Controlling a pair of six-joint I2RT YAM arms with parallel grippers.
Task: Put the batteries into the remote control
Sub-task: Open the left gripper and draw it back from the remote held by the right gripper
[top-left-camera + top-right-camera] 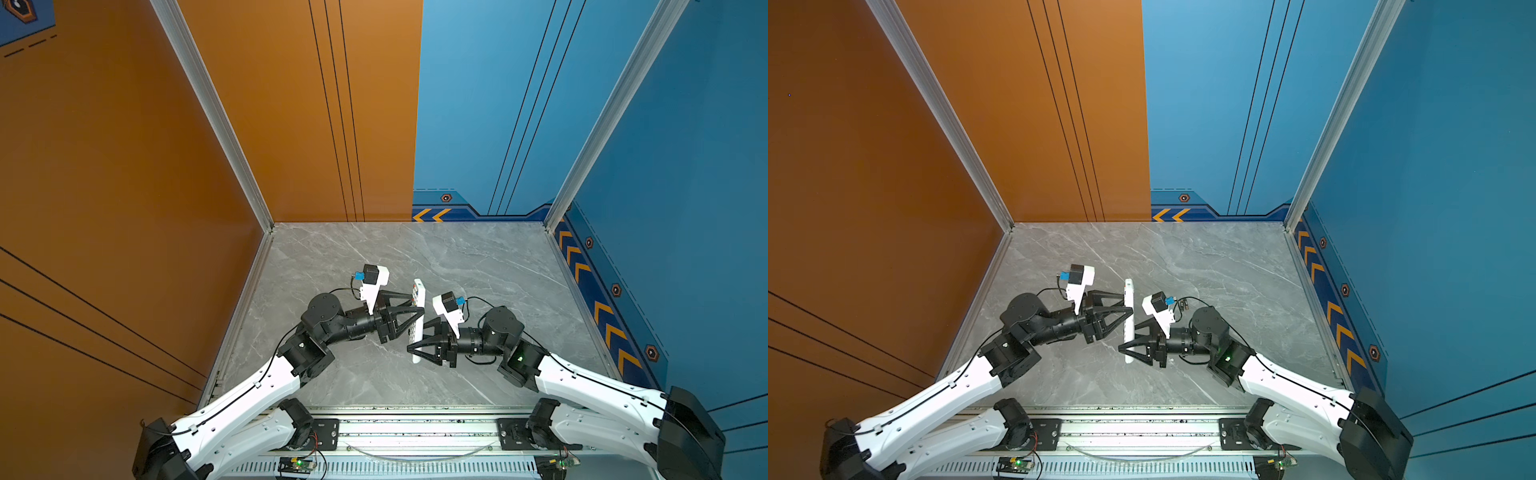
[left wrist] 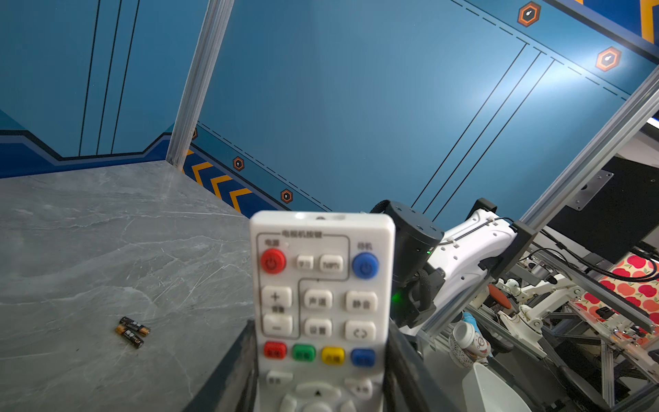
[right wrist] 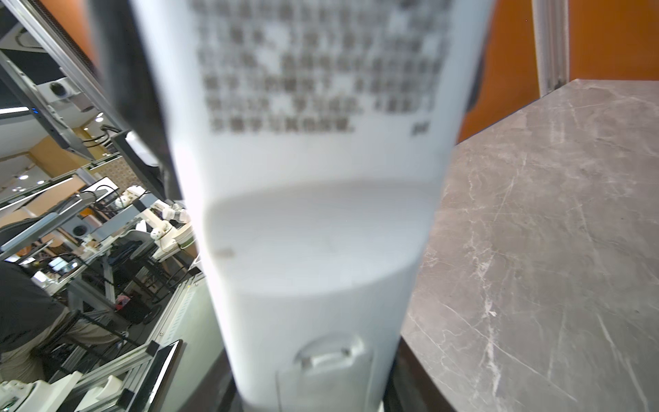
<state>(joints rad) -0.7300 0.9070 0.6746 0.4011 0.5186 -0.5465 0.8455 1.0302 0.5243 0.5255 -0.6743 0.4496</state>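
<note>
The white remote control (image 1: 419, 291) (image 1: 1128, 291) is held on edge above the marble table, and both grippers grip it. My left gripper (image 1: 419, 308) (image 2: 321, 374) is shut on its middle, where the left wrist view shows the button face (image 2: 322, 285) between the dark fingers (image 2: 242, 360). My right gripper (image 1: 417, 338) (image 3: 313, 385) is shut on the near end, facing the plain back (image 3: 313, 249) with its label and a cover latch (image 3: 328, 353). The two batteries (image 2: 132, 331) lie side by side on the table; in a top view they show as small dark cells (image 1: 1183, 306) by the right wrist camera.
The grey marble table (image 1: 478, 257) is walled by an orange panel on the left and blue panels behind and on the right. An aluminium rail (image 1: 415, 428) with the arm bases runs along the front edge.
</note>
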